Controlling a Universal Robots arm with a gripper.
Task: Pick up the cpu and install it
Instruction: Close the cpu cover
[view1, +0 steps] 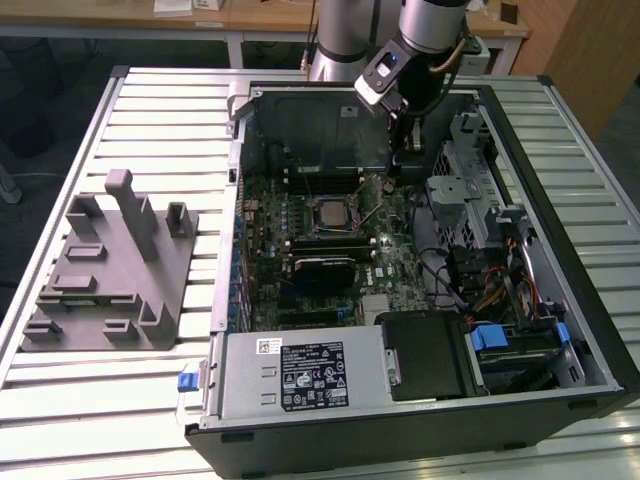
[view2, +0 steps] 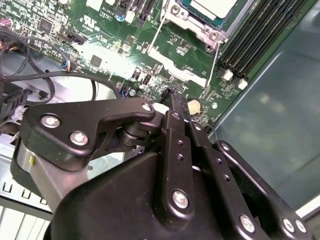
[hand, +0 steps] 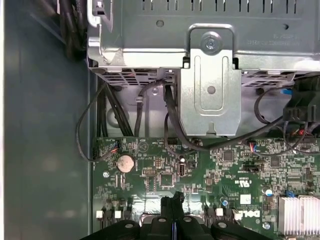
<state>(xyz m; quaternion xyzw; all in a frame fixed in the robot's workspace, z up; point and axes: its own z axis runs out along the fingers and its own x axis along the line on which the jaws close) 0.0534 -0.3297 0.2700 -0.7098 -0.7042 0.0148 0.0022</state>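
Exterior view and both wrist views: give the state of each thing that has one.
cpu: seated in the socket, top exposed.
end effector: shut, nothing in it, over the motherboard.
computer case: lying on its side, side panel off.
grey fixture: upright on the table, apart from the case.

The cpu (view1: 328, 212) is a small, flat square chip with a silvery metal top. It lies level in the socket (view1: 309, 215) on the green motherboard (view1: 392, 250). The second wrist view shows its pale top (view2: 212, 6).
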